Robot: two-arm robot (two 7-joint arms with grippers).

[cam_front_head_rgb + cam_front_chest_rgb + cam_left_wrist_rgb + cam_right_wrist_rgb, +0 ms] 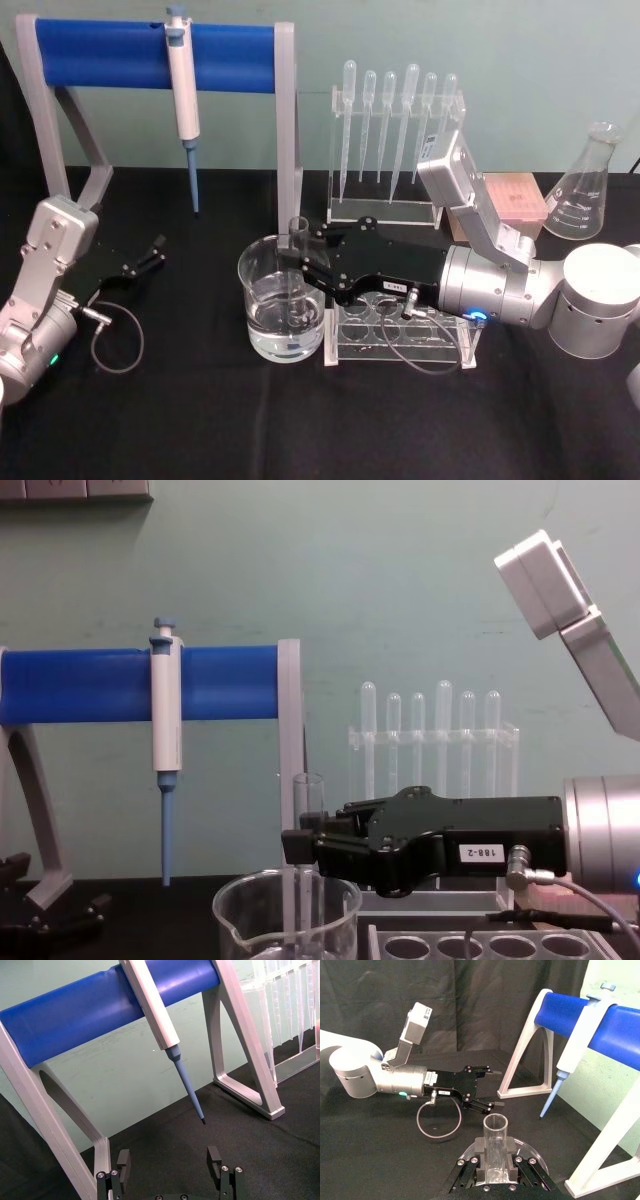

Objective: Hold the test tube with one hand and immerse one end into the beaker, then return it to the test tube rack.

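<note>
Fingers (479,1149) of the black two-fingered right gripper (297,262) are closed narrowly on the long clear glass test tube (297,235), one black pad pressed to each side of it a little below its open rim. The test tube stands upright inside the wide clear glass beaker (255,290), and its rounded lower end reaches down into the clear liquid that fills the lower part of the beaker. In the head view the right gripper reaches in from 3 o'clock on its silver wrist, passing level above the clear acrylic test tube rack (400,338), which sits just beside the beaker at its 3 o'clock on the black counter (200,420); the round holes of the test tube rack that show stand open. At the beaker's 9 o'clock, well apart from it, the black left gripper (152,252) rests low over the counter with its fingers (124,1160) spread wide and nothing between them. At 11 o'clock from the beaker a grey stand with a blue crossbar (120,55) carries a white and blue micropipette (182,90) hanging tip down, and at 1 o'clock a clear holder of thin plastic pipettes (395,130) stands upright. A clear conical glass flask (585,185) stands far off at 2 o'clock.
</note>
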